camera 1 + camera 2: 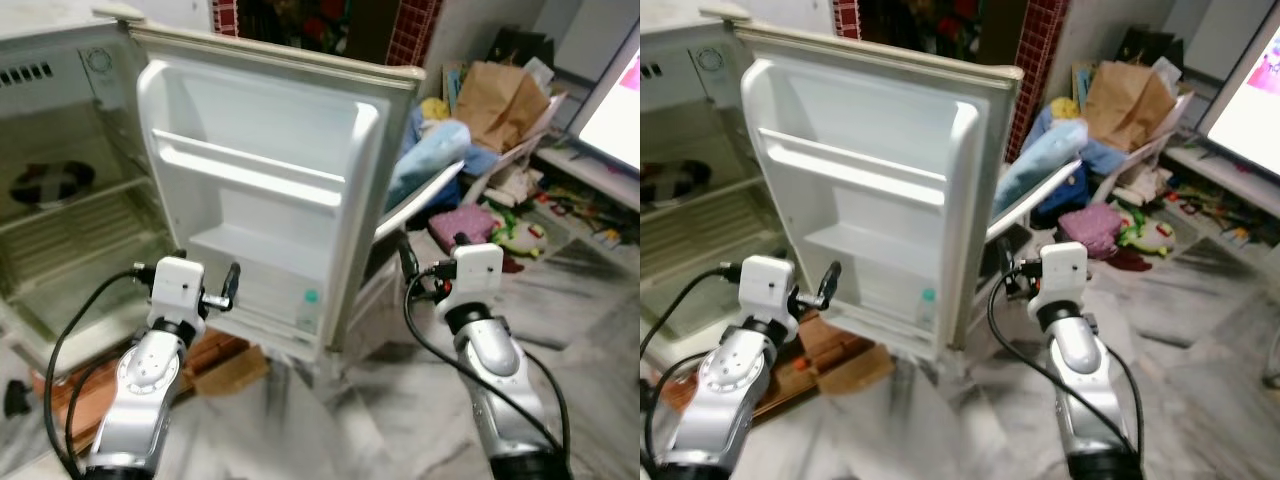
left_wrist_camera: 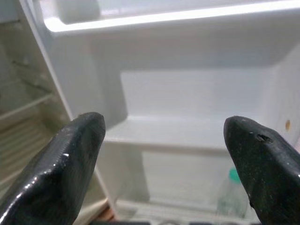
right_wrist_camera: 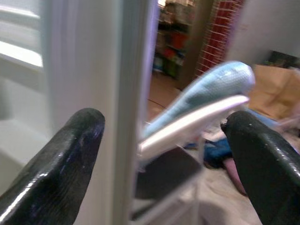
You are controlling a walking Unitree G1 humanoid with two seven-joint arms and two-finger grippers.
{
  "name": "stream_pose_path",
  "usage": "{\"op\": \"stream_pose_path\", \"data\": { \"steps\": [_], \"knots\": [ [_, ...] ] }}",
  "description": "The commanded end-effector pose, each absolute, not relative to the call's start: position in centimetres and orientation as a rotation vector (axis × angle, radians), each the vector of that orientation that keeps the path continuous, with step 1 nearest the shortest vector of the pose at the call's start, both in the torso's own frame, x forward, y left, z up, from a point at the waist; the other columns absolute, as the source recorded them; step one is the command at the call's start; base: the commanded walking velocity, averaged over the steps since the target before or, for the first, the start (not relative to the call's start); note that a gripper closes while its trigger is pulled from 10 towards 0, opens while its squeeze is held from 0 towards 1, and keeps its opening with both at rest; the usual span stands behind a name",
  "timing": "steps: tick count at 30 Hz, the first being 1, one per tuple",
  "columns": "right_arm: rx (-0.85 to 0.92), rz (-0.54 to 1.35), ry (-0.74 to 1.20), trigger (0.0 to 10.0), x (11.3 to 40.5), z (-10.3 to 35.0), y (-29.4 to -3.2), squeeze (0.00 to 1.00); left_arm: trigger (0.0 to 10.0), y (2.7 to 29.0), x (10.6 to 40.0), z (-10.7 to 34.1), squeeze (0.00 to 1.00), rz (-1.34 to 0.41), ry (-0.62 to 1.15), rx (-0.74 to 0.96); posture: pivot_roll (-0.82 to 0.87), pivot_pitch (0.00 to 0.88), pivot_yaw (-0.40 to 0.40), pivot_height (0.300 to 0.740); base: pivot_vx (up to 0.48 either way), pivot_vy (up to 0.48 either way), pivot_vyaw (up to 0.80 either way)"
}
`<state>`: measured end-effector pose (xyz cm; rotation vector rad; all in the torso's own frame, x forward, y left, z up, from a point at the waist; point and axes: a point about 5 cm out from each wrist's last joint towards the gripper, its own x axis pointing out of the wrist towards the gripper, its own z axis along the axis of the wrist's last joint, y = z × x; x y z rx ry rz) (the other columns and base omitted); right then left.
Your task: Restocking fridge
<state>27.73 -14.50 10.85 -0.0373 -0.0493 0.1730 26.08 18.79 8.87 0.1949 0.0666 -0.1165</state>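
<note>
Standing before fridge door [image 1: 270, 190], swung wide. Both end effectors spread wide, holding nothing: left end effector [image 2: 164, 154] facing door shelves, right end effector [image 3: 159, 150] to the right of door's edge. Bottle [image 1: 310, 310] sitting in bottom door shelf; probably light, slippery plastic, best gripped mid-body.

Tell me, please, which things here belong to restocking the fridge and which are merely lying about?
For the job:
fridge door, standing open
door shelves
green-capped bottle low in the door
wire shelf inside the fridge
left gripper and right gripper, both open

Lying about:
brown paper bag
blue cushion
purple cloth
flattened cardboard
</note>
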Motion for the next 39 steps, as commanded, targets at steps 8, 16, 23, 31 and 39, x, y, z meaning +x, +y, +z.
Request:
{"op": "stream_pose_path", "data": {
  "steps": [8,16,23,31,39],
  "knots": [
    [-0.069,0.172,-0.111,10.0,28.4,12.5,-14.9,0.0,10.0,18.6,26.4,9.1,0.0,-0.114,0.057,0.215,0.04,0.0,-0.034,0.74,0.0,-0.475,0.63],
    [-0.078,0.175,-0.135,10.0,28.8,13.0,-14.9,0.0,10.0,18.3,26.3,9.0,0.0,-0.111,0.064,0.179,0.04,0.0,-0.035,0.74,0.0,-0.17,0.8],
    [-0.104,0.204,-0.156,10.0,29.4,13.5,-14.7,0.0,10.0,18.0,26.0,8.7,0.0,-0.126,0.08,0.168,0.05,0.0,-0.035,0.74,0.0,0.0,0.8],
    [-0.094,0.213,-0.174,10.0,29.9,14.1,-14.9,0.0,10.0,18.2,25.7,8.9,0.0,-0.134,0.066,0.159,0.05,0.0,-0.038,0.74,0.0,0.0,0.8],
    [-0.077,0.107,-0.142,10.0,28.9,13.4,-16.2,0.0,10.0,19.0,24.5,9.0,0.0,-0.084,0.079,0.074,0.05,0.01,-0.027,0.74,0.166,0.0,0.38]
  ]
}}
